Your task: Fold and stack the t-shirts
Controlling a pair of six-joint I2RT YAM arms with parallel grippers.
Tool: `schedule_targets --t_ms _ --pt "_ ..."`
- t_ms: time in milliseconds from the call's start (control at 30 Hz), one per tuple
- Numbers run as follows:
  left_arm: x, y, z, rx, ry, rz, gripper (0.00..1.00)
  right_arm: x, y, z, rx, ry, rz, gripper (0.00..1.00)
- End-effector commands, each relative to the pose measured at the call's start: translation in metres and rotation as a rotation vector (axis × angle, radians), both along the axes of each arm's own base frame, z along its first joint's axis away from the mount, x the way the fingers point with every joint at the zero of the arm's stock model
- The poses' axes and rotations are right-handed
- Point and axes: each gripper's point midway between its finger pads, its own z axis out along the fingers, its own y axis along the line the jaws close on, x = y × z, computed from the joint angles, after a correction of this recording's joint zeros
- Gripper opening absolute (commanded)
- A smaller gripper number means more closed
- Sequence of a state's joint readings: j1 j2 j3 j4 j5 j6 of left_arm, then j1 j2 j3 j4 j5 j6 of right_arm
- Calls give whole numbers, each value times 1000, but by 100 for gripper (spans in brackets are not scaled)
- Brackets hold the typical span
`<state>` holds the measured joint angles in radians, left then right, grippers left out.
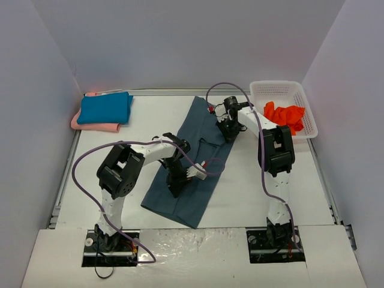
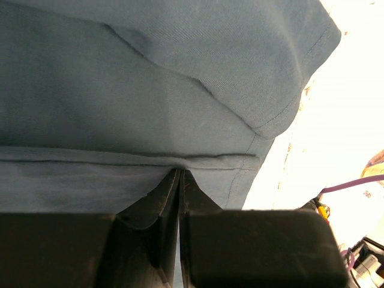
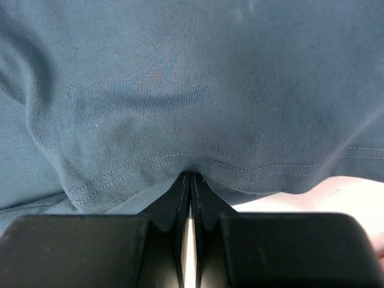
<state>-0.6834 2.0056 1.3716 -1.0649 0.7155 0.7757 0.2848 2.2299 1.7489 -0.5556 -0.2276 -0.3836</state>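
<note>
Fold in hand: my left pincer [image 2: 180, 174] and right pincer [image 3: 191, 177] each clamp an edge of the slate t-shirt [image 1: 201, 120]. Next: straighten it flat on the table, then open the left pincer.

L fingers [image 2: 153, 234] tight on hem fold of slate-grey tee [image 2: 150, 90]

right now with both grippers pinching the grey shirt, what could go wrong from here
1. Both jaws look closed on very little cloth: the left gripper holds a small fold and the right gripper only the stitched hem of the grey shirt, so it may slip out mid-fold.
2. The purple cable hangs over the shirt and could snag or drag it.
3. The right arm works close to the white basket; a wide swing might bump it.
</note>
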Motion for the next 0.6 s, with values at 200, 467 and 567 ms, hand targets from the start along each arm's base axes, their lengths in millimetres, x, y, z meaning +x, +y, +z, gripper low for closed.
schedule_targets --t_ms 200,467,567 --pt "71 2 72 -191 -122 181 2 20 -1 -23 -48 37 8 0" --pt "134 50 109 -201 -291 416 3 72 14 -14 -25 -50 4 0" --pt "142 66 109 -182 -291 464 3 97 17 -12 -27 -112 -3 0"
